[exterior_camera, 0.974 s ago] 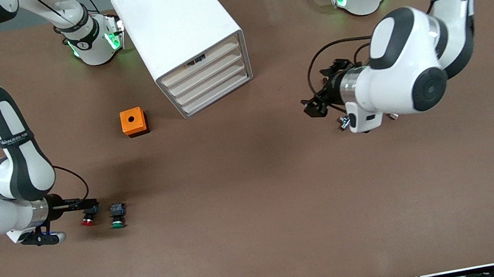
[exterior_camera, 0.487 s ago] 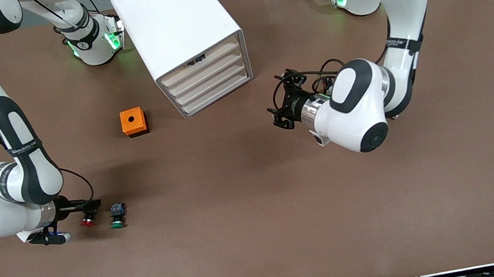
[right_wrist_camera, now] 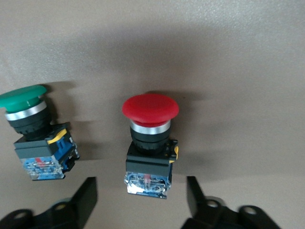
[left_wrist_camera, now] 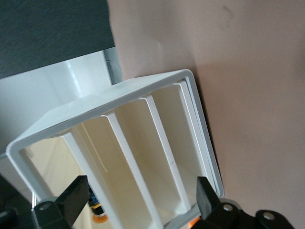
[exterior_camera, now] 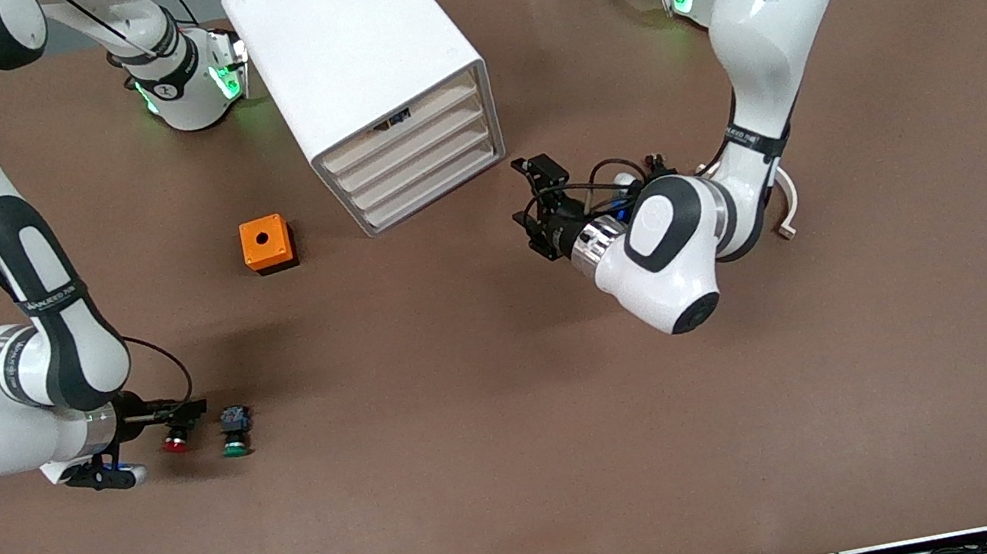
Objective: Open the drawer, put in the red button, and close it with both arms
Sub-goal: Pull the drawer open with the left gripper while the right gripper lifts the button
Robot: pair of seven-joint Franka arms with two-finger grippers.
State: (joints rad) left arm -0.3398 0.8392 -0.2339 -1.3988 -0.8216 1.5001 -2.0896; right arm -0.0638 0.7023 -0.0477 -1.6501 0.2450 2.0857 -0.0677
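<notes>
1. Front view, table (exterior_camera: 528,474): a brown work surface that carries every item listed below.
2. Arms: the left arm reaches in from its base toward the cabinet front. The right arm bends low over its own end of the table.
3. Cabinet (exterior_camera: 352,48): a tall white unit with four shallow drawer fronts facing the front camera at a slant.
4. Drawer (exterior_camera: 401,128): the uppermost front, which appears flush with the three below it, so the opening step is judged not yet done.
5. Left gripper (exterior_camera: 530,209): it hangs over the table in front of the cabinet and near it. Its fingers (left_wrist_camera: 71,198) are spread wide and hold nothing. In the left wrist view the drawer faces fill the space past them.
6. Right gripper (exterior_camera: 186,420): it is low at the red button. In the right wrist view one finger (right_wrist_camera: 88,191) stands on each side of the button's body, with a gap showing on both sides, so no grip is made yet.
7. Orange box (exterior_camera: 265,244): it sits beside the cabinet and is not involved.
8. Red button (exterior_camera: 175,441): it lies on its side on the table toward the right arm's end, nearer the front camera than the orange box.
9. Green button (exterior_camera: 234,434): it lies just beside the red one and apart from it.
10. Step in hand (judgement): both arms are on approach. Next, the left fingers must catch the top drawer's lip alone, and the right fingers must pinch the red body without nudging the green button.
</notes>
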